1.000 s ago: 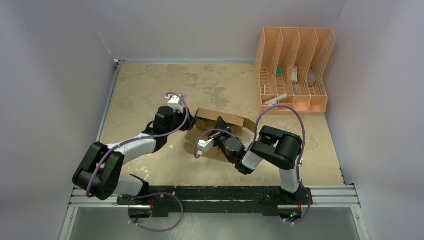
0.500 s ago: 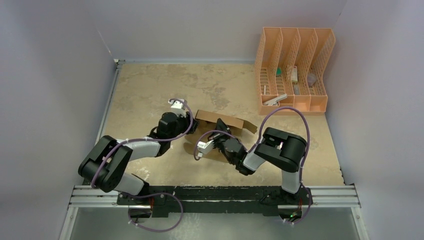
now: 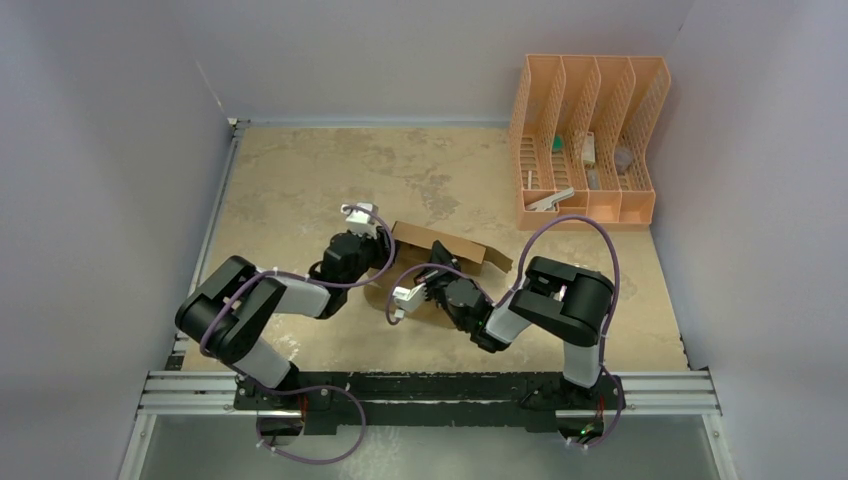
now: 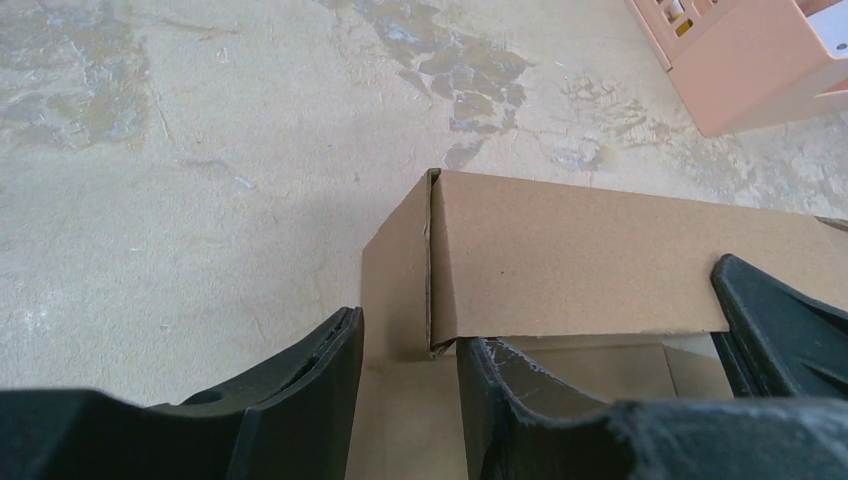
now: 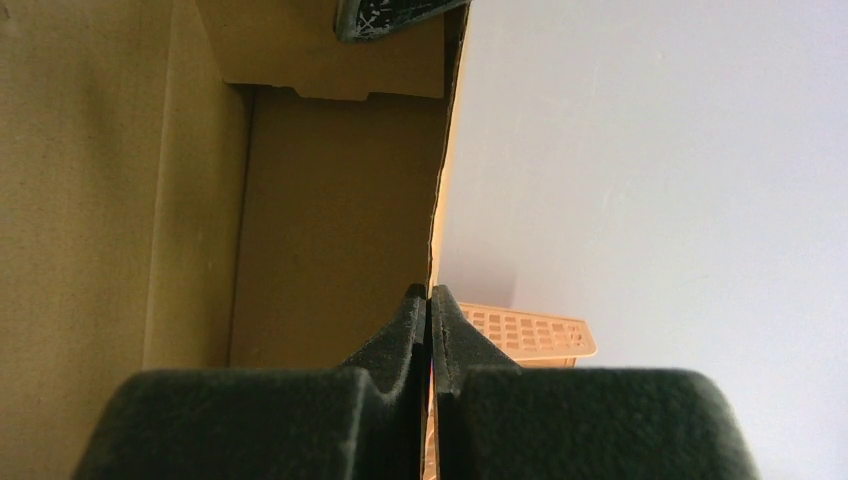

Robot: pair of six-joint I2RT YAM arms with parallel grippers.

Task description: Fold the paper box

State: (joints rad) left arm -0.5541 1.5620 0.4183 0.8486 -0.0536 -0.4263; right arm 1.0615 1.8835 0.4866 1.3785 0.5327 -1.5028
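From above I see the box near the middle of the table, a long brown carton with its open side up, lying a little askew to the table's edges. It sits between my two arms, well apart from the orange rack at the far right corner.

The left gripper is at the box's left end. In its wrist view the jaws are spread and stand astride the short end wall: one finger is outside on the table side, the other is inside the carton under the long far wall. The corner where the end wall meets the long wall is right above the gap, and a thin seam shows there, so the two panels are not tight together. I can't tell whether either pad really presses on the cardboard.

The right gripper comes in from the near side, about the middle of the box. Its jaws are pressed together on the thin edge of an upright cardboard wall, pinching it; the edge runs straight up from between the fingertips. To the left of that edge I'm looking into the brown inside of the carton, with a folded panel across the top. To the right there's the pale enclosure wall and a slice of the rack low down.

A dark fingertip shows at the top of the right wrist view, inside the box, and another at the right of the left wrist view.
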